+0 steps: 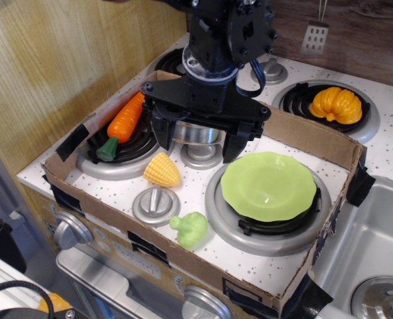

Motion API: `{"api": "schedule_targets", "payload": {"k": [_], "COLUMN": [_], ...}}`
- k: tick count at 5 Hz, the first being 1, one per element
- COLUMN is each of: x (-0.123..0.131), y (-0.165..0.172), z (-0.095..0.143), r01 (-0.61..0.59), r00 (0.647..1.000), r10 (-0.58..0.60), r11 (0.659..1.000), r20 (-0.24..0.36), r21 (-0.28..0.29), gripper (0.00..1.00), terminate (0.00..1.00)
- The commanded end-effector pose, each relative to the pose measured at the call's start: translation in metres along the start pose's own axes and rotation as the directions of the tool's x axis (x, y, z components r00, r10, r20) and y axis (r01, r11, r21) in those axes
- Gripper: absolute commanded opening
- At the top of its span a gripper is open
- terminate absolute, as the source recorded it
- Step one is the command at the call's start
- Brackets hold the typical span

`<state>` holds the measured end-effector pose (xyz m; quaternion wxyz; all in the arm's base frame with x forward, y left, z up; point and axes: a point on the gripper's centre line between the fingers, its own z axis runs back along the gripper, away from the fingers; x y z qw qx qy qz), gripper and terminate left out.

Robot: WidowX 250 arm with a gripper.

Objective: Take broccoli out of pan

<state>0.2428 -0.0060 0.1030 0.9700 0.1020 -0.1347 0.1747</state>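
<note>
The broccoli [190,229] lay near the box's near wall [183,260]; the gripper [198,145] hung spread and empty over the pan [195,133].

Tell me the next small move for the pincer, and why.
Probably just lift clear and stop. The broccoli lies on the stovetop by the box's front wall, apart from the pan, so the job looks done. The pincer hangs open over the pan, holding nothing; rising straight should avoid bumping the pan or the plate.
</note>
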Motion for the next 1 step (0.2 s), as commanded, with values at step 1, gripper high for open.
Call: {"api": "schedule_targets", "payload": {"k": [1], "x": [0.0121], "y": [-0.0098], "z": [0.0144], "r01": [-0.015], "r00": [0.999], "r10": [0.016], "r11": [1.000], "r20": [0.048], "r21": [-0.024], "gripper": [1.00], "terminate": [1.00]}}
